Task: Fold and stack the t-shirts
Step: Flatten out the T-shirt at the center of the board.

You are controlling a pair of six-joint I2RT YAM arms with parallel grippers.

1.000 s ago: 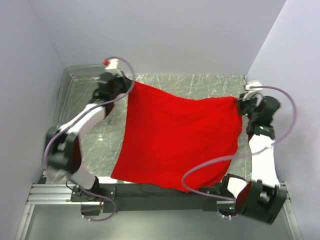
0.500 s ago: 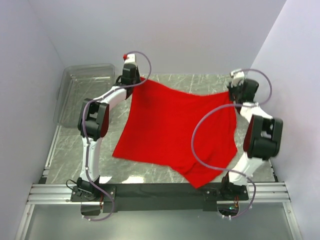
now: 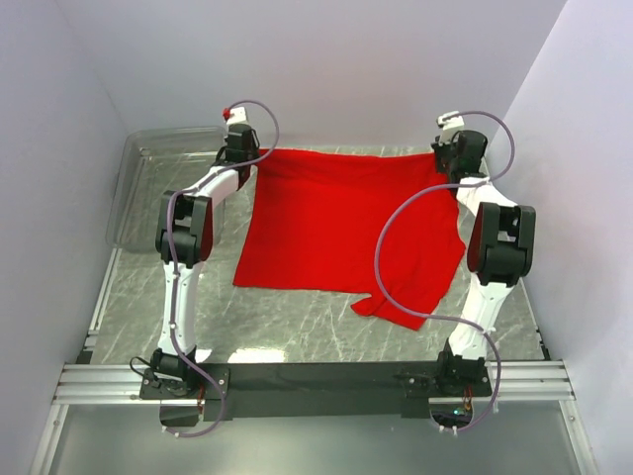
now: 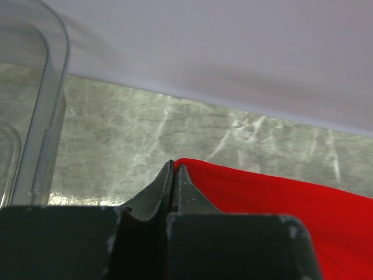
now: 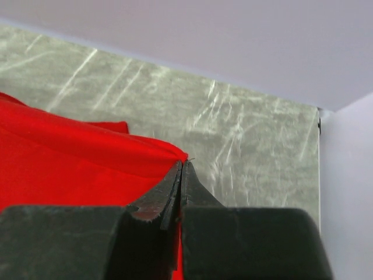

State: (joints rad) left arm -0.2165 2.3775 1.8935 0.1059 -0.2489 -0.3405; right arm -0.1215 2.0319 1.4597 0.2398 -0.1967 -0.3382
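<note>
A plain red t-shirt (image 3: 341, 223) lies stretched across the back half of the marble table, its near edge trailing toward the front right. My left gripper (image 3: 255, 156) is shut on the shirt's far left corner (image 4: 192, 169), close to the back wall. At the far right, my right gripper (image 3: 442, 158) is shut on the other far corner (image 5: 169, 153). Both arms reach far forward, and the cloth between them is pulled nearly taut. In each wrist view the jaws are pressed together with red fabric pinched at the tips.
A clear plastic bin (image 3: 148, 183) stands at the back left, its rim (image 4: 49, 116) just left of my left gripper. Walls close in at the back and on both sides. Bare marble (image 3: 297, 327) shows in front of the shirt.
Both grippers have carried the shirt's corners away from the arm bases to the back of the table. The shirt went from hanging lifted to lying spread lower and flatter.
</note>
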